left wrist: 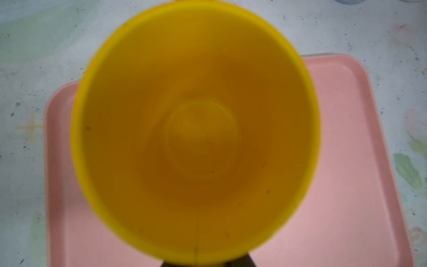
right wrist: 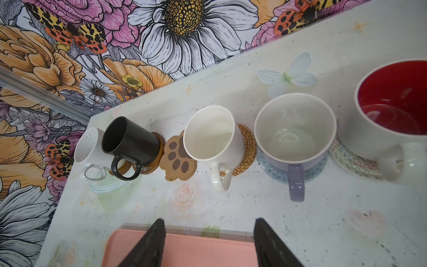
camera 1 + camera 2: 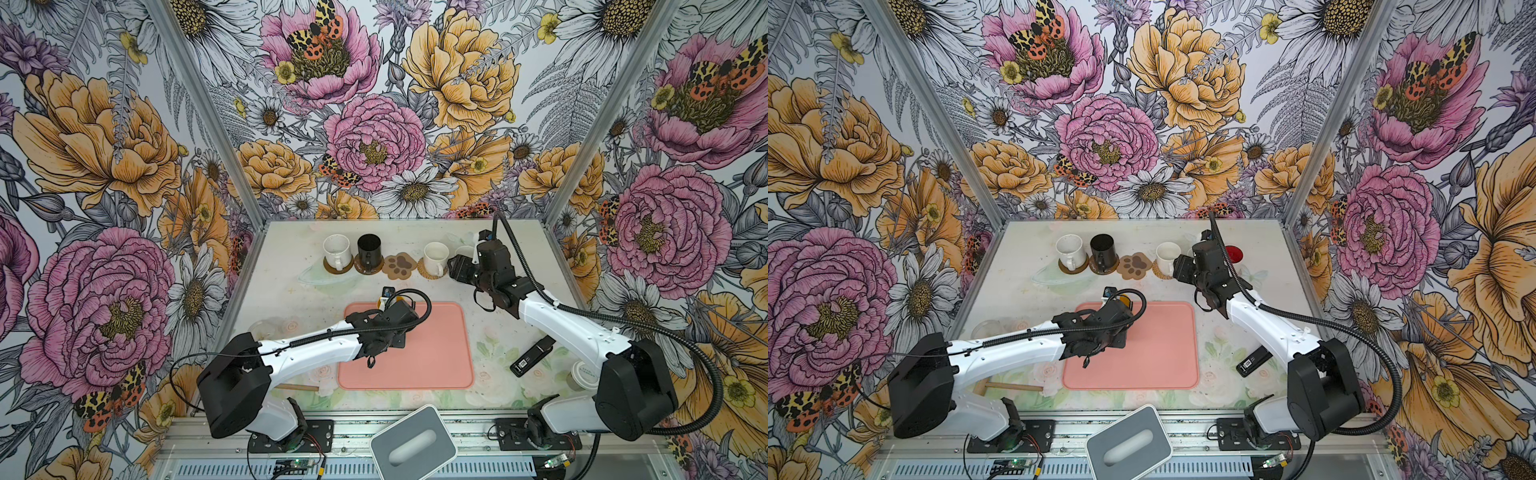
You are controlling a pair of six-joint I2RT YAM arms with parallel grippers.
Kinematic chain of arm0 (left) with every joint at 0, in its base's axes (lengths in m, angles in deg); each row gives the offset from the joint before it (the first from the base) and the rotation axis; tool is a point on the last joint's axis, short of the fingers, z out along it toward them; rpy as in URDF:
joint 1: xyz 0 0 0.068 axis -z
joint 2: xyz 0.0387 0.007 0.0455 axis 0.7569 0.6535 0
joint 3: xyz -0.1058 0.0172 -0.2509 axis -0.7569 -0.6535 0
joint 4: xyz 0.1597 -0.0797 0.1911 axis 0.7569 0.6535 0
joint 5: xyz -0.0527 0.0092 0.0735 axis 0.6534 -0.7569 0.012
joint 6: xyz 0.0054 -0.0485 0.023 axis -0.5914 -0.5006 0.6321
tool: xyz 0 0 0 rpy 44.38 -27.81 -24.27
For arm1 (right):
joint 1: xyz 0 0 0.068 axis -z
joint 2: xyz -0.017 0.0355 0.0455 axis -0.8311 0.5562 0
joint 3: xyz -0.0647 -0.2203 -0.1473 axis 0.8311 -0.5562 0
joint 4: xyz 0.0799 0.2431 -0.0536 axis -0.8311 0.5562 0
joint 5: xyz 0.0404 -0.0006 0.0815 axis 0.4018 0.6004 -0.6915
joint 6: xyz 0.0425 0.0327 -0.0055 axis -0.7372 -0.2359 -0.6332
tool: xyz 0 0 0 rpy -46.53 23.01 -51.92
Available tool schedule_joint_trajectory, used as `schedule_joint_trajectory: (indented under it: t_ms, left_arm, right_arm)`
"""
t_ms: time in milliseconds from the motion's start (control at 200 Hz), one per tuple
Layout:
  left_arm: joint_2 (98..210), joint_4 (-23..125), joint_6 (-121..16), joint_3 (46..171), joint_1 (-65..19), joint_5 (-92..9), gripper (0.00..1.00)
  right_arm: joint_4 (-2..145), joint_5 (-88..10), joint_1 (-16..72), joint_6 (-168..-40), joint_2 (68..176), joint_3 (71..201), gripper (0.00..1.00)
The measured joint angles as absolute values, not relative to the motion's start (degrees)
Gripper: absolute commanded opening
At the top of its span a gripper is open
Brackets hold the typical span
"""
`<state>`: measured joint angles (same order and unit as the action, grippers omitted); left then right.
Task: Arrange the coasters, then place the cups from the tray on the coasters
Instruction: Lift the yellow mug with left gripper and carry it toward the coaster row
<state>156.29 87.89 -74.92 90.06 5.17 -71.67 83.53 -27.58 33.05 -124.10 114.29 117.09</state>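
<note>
My left gripper [image 1: 208, 262] is shut on the yellow cup [image 1: 196, 129] and holds it over the far edge of the pink tray [image 3: 436, 353]; its fingers are mostly hidden. Along the back stand a white cup [image 3: 336, 247] and a black cup [image 3: 369, 247] on brown discs, the bare paw-print coaster [image 3: 400, 266], and a cream-white cup [image 3: 435, 253] on rattan. The lavender cup [image 2: 295, 129] is on the grey-blue mat, the red-inside cup [image 2: 392, 111] on the cream lacy round. My right gripper [image 2: 210, 222] hovers open and empty between tray and row.
A grey box with an oval slot [image 3: 413, 442] sits at the front edge. A black device [image 3: 532, 356] and a white-lidded jar [image 3: 584, 374] lie right of the tray. A clear glass jar [image 3: 264, 328] and a wooden stick [image 3: 295, 387] lie left.
</note>
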Motion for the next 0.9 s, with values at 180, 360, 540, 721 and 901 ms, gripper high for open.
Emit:
schedule_joint_trajectory:
  t_ms: [180, 360, 540, 721, 901]
  left_arm:
    - [159.81, 84.94, -70.99, 93.58, 0.72, -69.77, 0.0]
    - [163.59, 83.08, -67.58, 98.89, -2.5, -68.31, 0.0]
    - [167.9, 81.73, -65.33, 103.94, -4.77, -66.8, 0.0]
    - [172.36, 81.51, -63.1, 108.85, -7.11, -65.64, 0.0]
    - [175.72, 81.4, -61.68, 112.37, -8.64, -65.31, 0.0]
  right_arm:
    - [83.53, -27.58, 33.42, -124.1, 114.29, 117.02, 0.63]
    - [83.51, -27.61, 33.79, -124.08, 114.29, 116.78, 0.63]
    - [83.51, -27.61, 34.19, -124.1, 114.29, 116.45, 0.63]
    - [83.53, -27.63, 34.69, -124.1, 114.2, 116.32, 0.63]
    - [83.53, -27.65, 35.37, -124.1, 113.17, 115.25, 0.64]
